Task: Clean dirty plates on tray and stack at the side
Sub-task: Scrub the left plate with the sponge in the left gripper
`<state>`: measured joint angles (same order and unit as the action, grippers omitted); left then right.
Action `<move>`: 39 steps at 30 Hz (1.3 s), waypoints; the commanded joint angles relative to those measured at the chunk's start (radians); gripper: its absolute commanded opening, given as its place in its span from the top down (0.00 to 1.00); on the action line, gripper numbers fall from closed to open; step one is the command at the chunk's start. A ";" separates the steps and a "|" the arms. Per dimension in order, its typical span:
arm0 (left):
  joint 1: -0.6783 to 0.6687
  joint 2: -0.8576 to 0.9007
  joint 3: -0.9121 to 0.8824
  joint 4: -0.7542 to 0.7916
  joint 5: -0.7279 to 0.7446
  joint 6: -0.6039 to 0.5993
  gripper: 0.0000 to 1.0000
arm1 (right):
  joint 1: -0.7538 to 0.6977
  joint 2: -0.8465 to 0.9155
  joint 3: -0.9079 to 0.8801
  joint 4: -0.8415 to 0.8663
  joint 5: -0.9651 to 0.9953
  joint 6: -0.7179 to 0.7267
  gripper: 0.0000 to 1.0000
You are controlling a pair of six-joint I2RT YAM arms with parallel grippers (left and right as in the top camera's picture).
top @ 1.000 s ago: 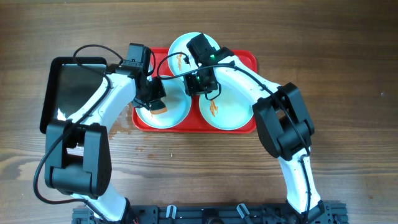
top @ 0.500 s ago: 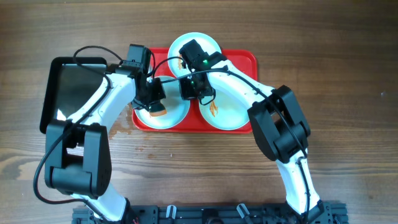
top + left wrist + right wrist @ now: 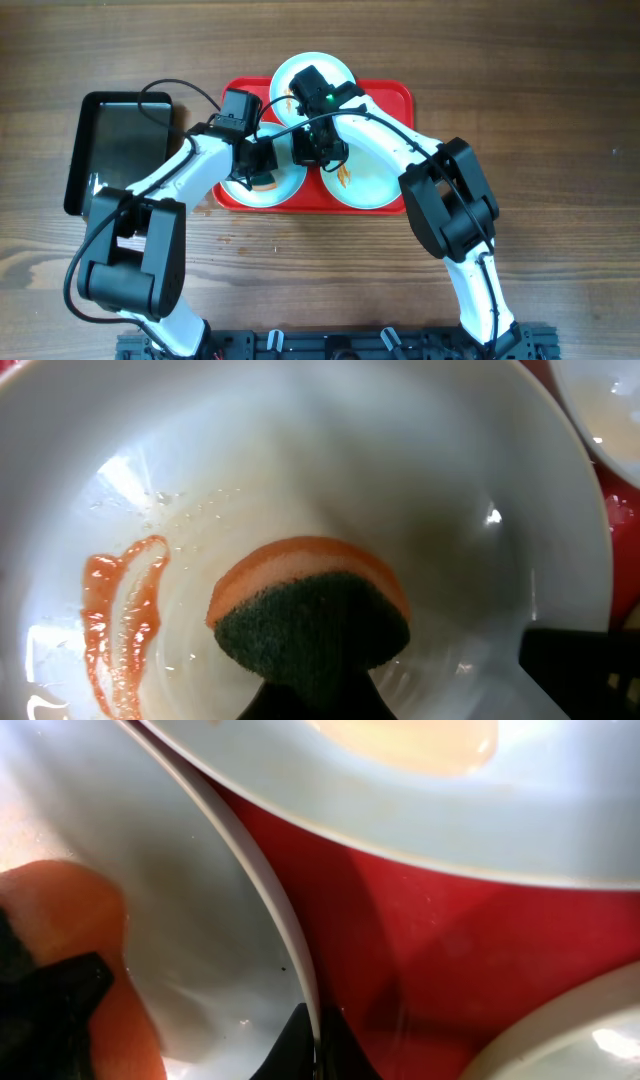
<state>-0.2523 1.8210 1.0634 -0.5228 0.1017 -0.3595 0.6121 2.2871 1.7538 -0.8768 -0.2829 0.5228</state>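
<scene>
Three pale plates lie on the red tray [image 3: 400, 95]: a front-left plate [image 3: 285, 185], a front-right plate [image 3: 372, 180] with an orange smear, and a back plate [image 3: 285, 72]. My left gripper [image 3: 262, 168] is shut on an orange-and-green sponge [image 3: 310, 605] pressed into the front-left plate [image 3: 300, 450], next to an orange smear [image 3: 125, 615]. My right gripper [image 3: 312, 150] is shut on that plate's rim [image 3: 290, 960], one finger inside and one outside. The tray's red floor [image 3: 450, 950] shows beside it.
A glossy black tray [image 3: 115, 135] lies left of the red tray on the wooden table [image 3: 560, 150]. The two arms reach in close together over the red tray's left half.
My left gripper has moved the sponge to the right across the front-left plate, toward my right gripper. The right gripper has stayed on the plate's rim since half a second ago.
</scene>
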 commanded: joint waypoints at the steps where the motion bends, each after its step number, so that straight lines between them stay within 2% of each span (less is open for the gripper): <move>1: -0.011 0.008 -0.006 -0.023 -0.060 0.016 0.96 | 0.007 0.018 0.015 -0.011 0.056 0.010 0.96; 5: -0.011 0.008 -0.023 -0.031 -0.193 0.016 0.96 | 0.007 0.005 0.016 -0.034 0.139 0.030 0.96; 10: -0.011 0.007 -0.023 -0.019 -0.269 0.011 0.96 | 0.007 -0.030 0.016 -0.051 0.161 0.030 0.96; 13: -0.012 -0.044 -0.016 -0.019 -0.216 -0.026 0.96 | 0.007 -0.030 0.015 -0.051 0.161 0.031 0.96; 17: -0.012 -0.135 -0.014 0.028 -0.020 -0.026 0.96 | 0.008 -0.030 0.016 -0.051 0.160 0.031 0.96; 27: -0.013 0.067 -0.015 0.130 0.043 -0.075 0.96 | 0.008 -0.030 0.015 -0.054 0.148 0.038 0.96; 29: -0.013 0.101 -0.016 0.149 0.000 -0.066 0.96 | 0.008 -0.030 0.015 -0.058 0.148 0.037 0.95; 30: -0.013 0.113 -0.016 0.135 -0.075 -0.066 0.96 | 0.008 -0.030 0.015 -0.063 0.148 0.035 0.96; 32: -0.012 0.116 -0.016 0.069 -0.214 -0.066 0.96 | 0.008 -0.030 0.015 -0.070 0.148 0.034 0.96; 34: -0.003 0.116 -0.016 0.010 -0.281 -0.066 0.95 | 0.008 -0.030 0.016 -0.070 0.148 0.034 0.95; 37: 0.016 0.115 -0.016 -0.048 -0.298 -0.067 0.91 | 0.008 -0.030 0.015 -0.070 0.148 0.034 0.96; 38: 0.019 0.111 -0.015 -0.061 -0.298 -0.067 0.96 | 0.008 -0.030 0.015 -0.070 0.148 0.034 0.96; 39: 0.020 0.103 -0.014 -0.074 -0.298 -0.067 0.96 | 0.008 -0.030 0.016 -0.070 0.148 0.034 0.95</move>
<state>-0.2523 1.8709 1.1023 -0.5369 -0.1360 -0.4236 0.6231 2.2768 1.7653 -0.9279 -0.1787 0.5495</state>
